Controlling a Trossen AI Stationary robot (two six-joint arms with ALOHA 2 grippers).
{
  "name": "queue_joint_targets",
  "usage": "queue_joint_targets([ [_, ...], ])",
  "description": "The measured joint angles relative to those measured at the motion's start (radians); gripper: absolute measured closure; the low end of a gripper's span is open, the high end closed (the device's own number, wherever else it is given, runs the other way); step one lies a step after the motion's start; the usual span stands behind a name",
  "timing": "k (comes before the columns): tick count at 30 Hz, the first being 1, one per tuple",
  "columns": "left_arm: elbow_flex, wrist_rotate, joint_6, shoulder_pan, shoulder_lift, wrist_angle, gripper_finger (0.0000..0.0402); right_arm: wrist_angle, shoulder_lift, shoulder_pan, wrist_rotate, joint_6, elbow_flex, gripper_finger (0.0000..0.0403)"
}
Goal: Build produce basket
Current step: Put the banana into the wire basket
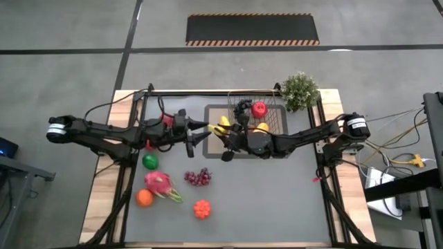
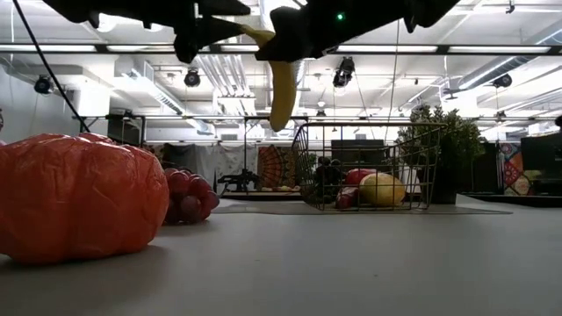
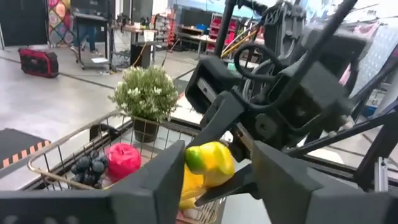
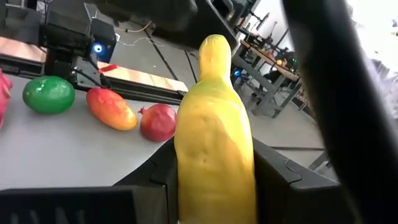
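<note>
Spanning most of the high view, the grey table (image 1: 277,200) carries both dark arms, which meet above its middle just beside the basket (image 1: 273,119). The basket stands at the far edge, next to a potted plant (image 1: 300,90), and already holds part of the produce: a red apple (image 1: 259,108), a bunch of dark grapes (image 1: 241,106) and a yellowish fruit (image 1: 261,127), which the low view shows resting inside the wire walls.

A handover of the banana (image 1: 221,127) seems to be in hand. The right gripper (image 1: 230,138) has its fingers pinching the banana, which fills the right wrist view between them, and in the low view it hangs down from the arms well above the table. The left gripper (image 1: 199,133) is at the banana's other end with its fingers spread either side of it; from the left wrist view they look parted, not squeezing, so I judge the right arm now carries the fruit alone.

Plenty is left on the near left part of the table: a pink dragon fruit (image 1: 158,184), a green fruit (image 1: 150,161), an orange (image 1: 144,198), a bunch of red grapes (image 1: 198,177) and a small orange-red fruit (image 1: 201,208). The right wrist view also shows a mango (image 4: 112,108) and a red pomegranate (image 4: 158,122) lying near the left arm.

By my reckoning the task is under halfway done: three pieces are in, the banana is on its way, and about seven are waiting.
</note>
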Motion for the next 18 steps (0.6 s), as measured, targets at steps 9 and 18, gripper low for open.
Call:
queue_joint_targets([
  [9,0.0,0.001,0.079,0.0,-0.093,-0.001,0.0194,-0.222,-0.078,-0.009,0.054,0.165,0.034,0.028],
  [18,0.0,0.001,0.132,0.0,-0.159,-0.001,0.0193,-0.481,-0.228,-0.087,0.086,0.353,0.034,0.028],
])
